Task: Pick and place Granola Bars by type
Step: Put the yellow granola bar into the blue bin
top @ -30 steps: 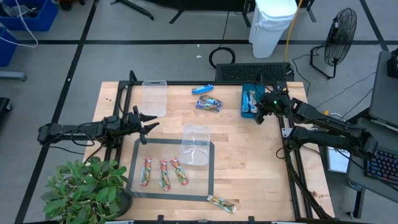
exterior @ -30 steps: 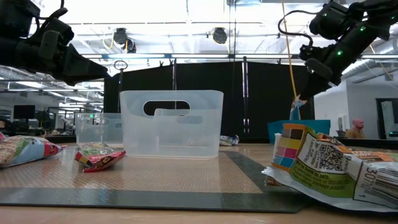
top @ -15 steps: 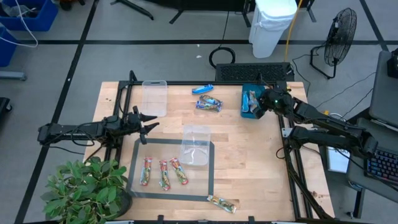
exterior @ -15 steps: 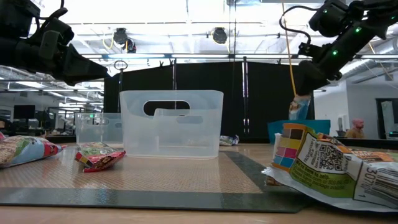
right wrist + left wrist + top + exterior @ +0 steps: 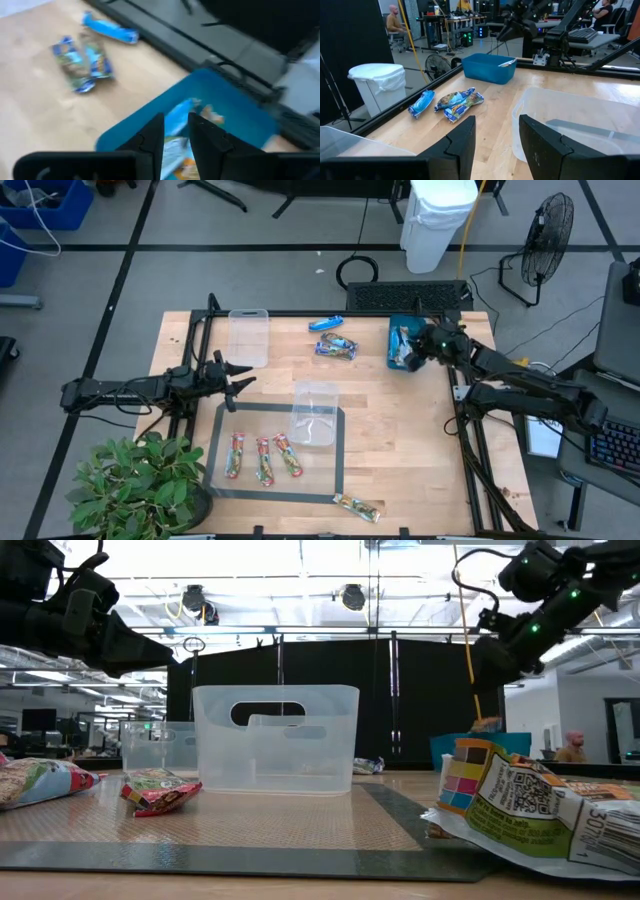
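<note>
My right gripper [image 5: 411, 357] hangs over the near end of the teal tray [image 5: 392, 328] at the far right, open by a narrow gap, with nothing between its fingers [image 5: 172, 132]. Blue-wrapped bars [image 5: 176, 116] lie in the tray below it. A blue bar [image 5: 326, 323] and tan-and-teal bars [image 5: 336, 347] lie flat on the wood beside the tray. Three red-and-green bars [image 5: 263, 460] lie on the dark mat, and one tan bar [image 5: 357, 506] lies at the near edge. My left gripper [image 5: 237, 380] waits open at the left, level above the table [image 5: 497, 137].
One clear tub [image 5: 315, 413] stands on the mat's far right corner, another [image 5: 249, 337] at the far left. A potted plant [image 5: 135, 485] crowds the near left corner. Bare wood lies between the mat and the right arm's frame.
My right gripper has let go of the blue bar that hung from its tips above the teal tray. The bar has dropped into the tray, and the gripper has tipped its fingers upward a little. My left arm has kept still.
</note>
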Robot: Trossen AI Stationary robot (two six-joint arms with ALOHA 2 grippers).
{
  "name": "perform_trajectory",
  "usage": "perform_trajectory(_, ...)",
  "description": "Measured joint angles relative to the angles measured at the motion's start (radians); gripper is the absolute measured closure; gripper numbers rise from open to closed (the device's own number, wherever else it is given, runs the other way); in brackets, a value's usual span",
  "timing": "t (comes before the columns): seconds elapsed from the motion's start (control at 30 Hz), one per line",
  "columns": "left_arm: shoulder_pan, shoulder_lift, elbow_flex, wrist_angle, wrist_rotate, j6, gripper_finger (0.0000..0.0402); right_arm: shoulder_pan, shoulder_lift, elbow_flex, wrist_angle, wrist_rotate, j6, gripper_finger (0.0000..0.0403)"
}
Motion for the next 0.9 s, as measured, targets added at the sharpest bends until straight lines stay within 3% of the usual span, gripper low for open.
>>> perform_trajectory(0.17, 0.000, 0.000, 0.000, 0.000, 0.000, 0.000, 0.0245, 0.001, 0.000, -0.064, 0.051, -0.219, 0.027, 0.0329)
perform_trajectory(0.4, 0.000, 0.000, 0.000, 0.000, 0.000, 0.000, 0.0245, 0.036, 0.000, -0.083, 0.058, -0.275, 0.021, 0.0383)
perform_trajectory(0.63, 0.000, 0.000, 0.000, 0.000, 0.000, 0.000, 0.0245, 0.156, 0.000, -0.083, 0.027, -0.262, 0.034, 0.0402)
perform_trajectory(0.9, 0.000, 0.000, 0.000, 0.000, 0.000, 0.000, 0.0245, 0.217, 0.001, -0.083, -0.082, -0.043, 0.117, 0.0402)
